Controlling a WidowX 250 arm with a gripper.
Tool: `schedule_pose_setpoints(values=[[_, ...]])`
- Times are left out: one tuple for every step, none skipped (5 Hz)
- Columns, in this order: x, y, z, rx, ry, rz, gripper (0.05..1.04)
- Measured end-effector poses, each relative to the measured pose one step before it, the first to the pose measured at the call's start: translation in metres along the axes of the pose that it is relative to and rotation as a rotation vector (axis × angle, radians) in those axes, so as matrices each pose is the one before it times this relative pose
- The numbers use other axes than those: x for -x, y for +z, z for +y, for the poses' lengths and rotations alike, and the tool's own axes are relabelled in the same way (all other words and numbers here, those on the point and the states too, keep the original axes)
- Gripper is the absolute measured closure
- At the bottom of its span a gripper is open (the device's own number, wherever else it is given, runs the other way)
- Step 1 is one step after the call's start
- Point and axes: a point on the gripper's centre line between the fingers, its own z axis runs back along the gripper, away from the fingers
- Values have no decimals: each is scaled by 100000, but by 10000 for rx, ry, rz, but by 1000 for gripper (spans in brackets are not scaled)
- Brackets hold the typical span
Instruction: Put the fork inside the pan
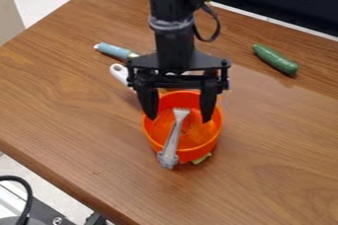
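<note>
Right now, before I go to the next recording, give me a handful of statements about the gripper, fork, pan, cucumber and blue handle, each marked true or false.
1. The gripper is shut on the fork. False: it is open, its two sides standing wide apart.
2. The pan is orange. True.
3. The fork lies entirely inside the pan. False: one end is inside, while the other sticks out over the rim.
4. The cucumber lies apart from the pan. True.
5. The light blue handle is in the pan. False: it lies on the table, outside the pan.
</note>
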Motion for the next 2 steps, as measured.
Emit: schedule_pose_setpoints(values=[[-510,1478,-540,356,307,-589,85],[-2354,1322,-2058,231,705,-1463,85]])
